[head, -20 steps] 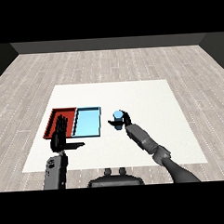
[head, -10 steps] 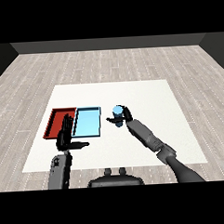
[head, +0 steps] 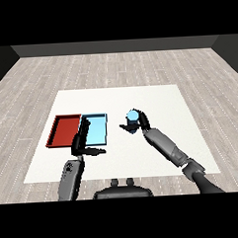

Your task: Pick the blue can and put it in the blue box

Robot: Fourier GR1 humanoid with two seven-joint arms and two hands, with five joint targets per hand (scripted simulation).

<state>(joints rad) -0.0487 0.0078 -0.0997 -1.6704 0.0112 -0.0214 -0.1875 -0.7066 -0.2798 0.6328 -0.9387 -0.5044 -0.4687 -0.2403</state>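
While the right hand [head: 139,124] fingers curl round the blue can [head: 132,116], the left hand [head: 81,141] fingers stay straight.

My view, by finish: table [head: 159,96], matt white, smooth. Floor [head: 113,67], pale wood-look planks. Red tray [head: 56,130] and light blue tray [head: 98,141], flat plastic-like colour. Blue can [head: 132,115], smooth. Forearms, grey, faintly glossy.

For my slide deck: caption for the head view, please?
Right hand curled round the blue can, right of the light blue tray.
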